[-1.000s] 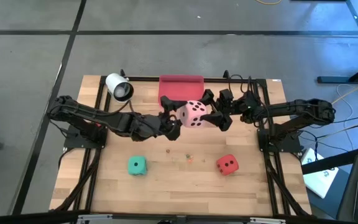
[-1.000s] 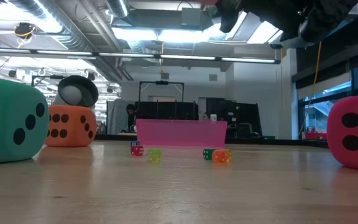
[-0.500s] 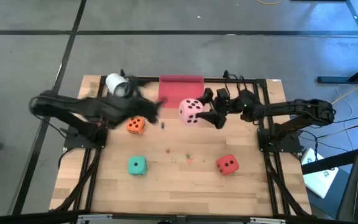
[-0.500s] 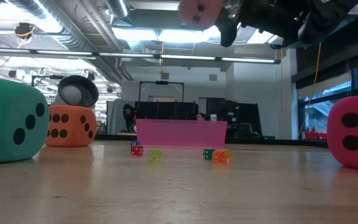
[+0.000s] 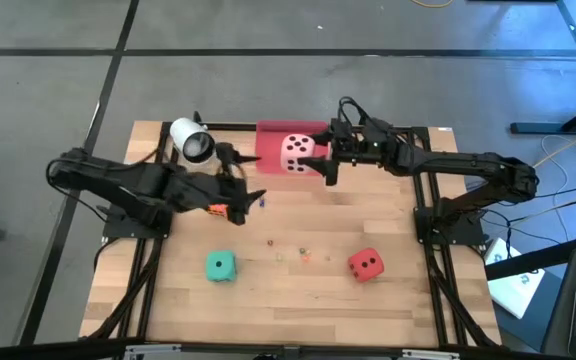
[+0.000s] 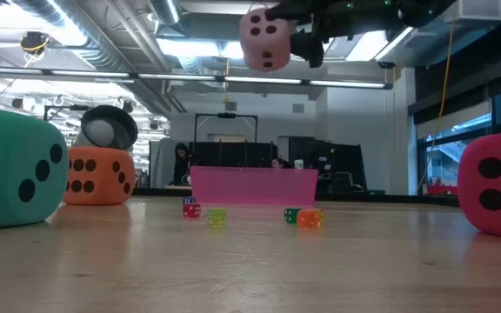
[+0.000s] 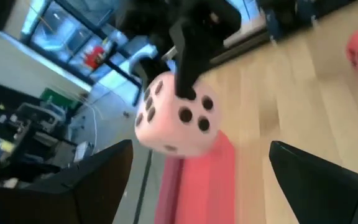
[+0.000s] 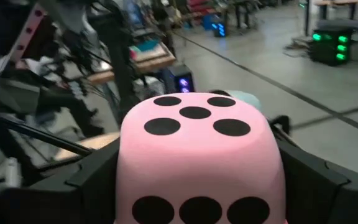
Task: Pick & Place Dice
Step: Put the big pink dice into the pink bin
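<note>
placement is the step in hand, i judge: right gripper (image 5: 313,160) clamps the pink die (image 5: 295,152) aloft over the pink tray (image 5: 273,132), so next comes lowering and letting go, while left gripper (image 5: 243,190) is with jaws spread high above the orange die (image 5: 218,208).

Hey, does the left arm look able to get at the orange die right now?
Probably yes: the left gripper is open high above the orange die, with nothing between them. The right gripper holds the pink die off over the tray.
</note>
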`<state>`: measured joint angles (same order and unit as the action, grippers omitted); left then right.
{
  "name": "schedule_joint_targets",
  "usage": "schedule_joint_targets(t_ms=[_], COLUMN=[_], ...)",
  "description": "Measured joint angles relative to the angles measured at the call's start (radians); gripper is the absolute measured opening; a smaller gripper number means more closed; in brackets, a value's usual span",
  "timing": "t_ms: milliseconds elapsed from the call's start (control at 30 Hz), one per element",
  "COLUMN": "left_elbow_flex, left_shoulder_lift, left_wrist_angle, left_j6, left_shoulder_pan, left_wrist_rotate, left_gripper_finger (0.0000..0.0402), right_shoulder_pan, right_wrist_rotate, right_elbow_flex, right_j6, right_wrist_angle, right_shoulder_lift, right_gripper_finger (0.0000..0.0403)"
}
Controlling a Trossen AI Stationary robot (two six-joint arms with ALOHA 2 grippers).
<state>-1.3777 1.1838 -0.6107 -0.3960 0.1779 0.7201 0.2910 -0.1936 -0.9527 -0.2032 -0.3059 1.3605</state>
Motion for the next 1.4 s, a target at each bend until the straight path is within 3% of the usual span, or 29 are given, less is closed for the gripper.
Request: schedule_joint_targets(t_ms=[100,233,333,467,633,833,933,1100,1400], left_elbow_flex=[-0.007,-0.002,0.066,0.185,0.374,0.564,0.637,0.697,0.718], left_shoulder_lift=[-0.021,-0.025,-0.053,-0.164,-0.311,-0.416,-0.431,-0.434,-0.419], left_wrist_angle=[-0.022,-0.089,-0.071,0.03,0.266,0.457,0.532,0.596,0.609], left_j6=[0.046,0.118,0.123,0.139,0.145,0.146,0.16,0.206,0.256], left_shoulder_pan=[-0.014,-0.059,-0.102,-0.164,-0.215,-0.244,-0.251,-0.263,-0.263], left_wrist_rotate=[0.0,-0.081,-0.125,-0.152,-0.312,-0.334,-0.358,-0.42,-0.528], left_gripper_finger=[0.0373,0.0373,0.0373,0.0373,0.0373,0.0373,0.0372,0.0372,0.0372], right_shoulder_pan=[0.021,0.051,0.073,0.088,0.104,0.14,0.162,0.174,0.218], right_wrist_rotate=[0.026,0.031,0.024,0.022,0.016,0.007,-0.004,0.074,0.112], right_elbow_flex=[-0.032,-0.052,-0.052,-0.053,-0.053,-0.061,-0.14,-0.364,-0.799], right_j6=[0.026,0.034,0.032,0.032,0.036,0.038,0.063,0.16,0.281], right_wrist_angle=[0.087,0.132,0.136,0.155,0.16,0.181,0.295,0.534,1.04], right_shoulder_lift=[0.003,0.004,0.004,0.004,0.004,0.025,0.072,0.202,0.483], right_gripper_finger=[0.0328,0.0328,0.0328,0.0328,0.0328,0.0328,0.0328,0.0328,0.0328])
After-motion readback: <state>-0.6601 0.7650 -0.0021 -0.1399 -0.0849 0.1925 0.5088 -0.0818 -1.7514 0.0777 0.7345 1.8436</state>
